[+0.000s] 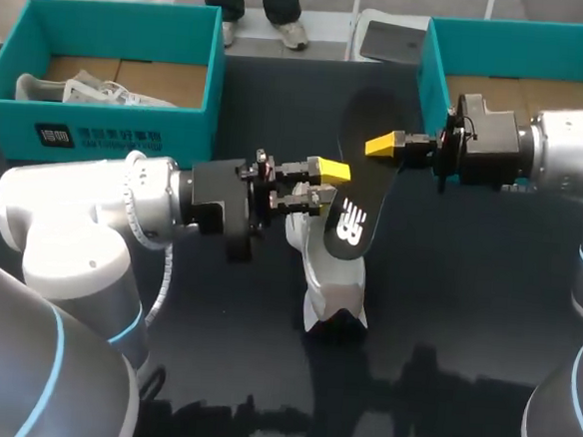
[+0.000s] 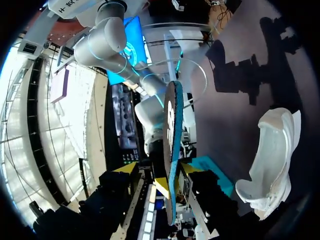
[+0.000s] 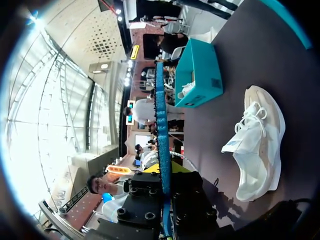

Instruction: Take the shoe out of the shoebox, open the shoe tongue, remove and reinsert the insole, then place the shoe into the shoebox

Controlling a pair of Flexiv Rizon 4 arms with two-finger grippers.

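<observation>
The black insole, with a white logo, is held flat above the table, and my right gripper is shut on its right edge. In the right wrist view the insole's blue edge runs straight out from between the fingers of that gripper. My left gripper stands open at the insole's left side. In the left wrist view the insole lies against one finger of the gripper, with a gap to the other. The white shoe rests on the table under the insole.
A teal shoebox stands at the back left with another white shoe inside. A second teal shoebox stands at the back right, behind my right arm. The dark table runs bare in front of the shoe.
</observation>
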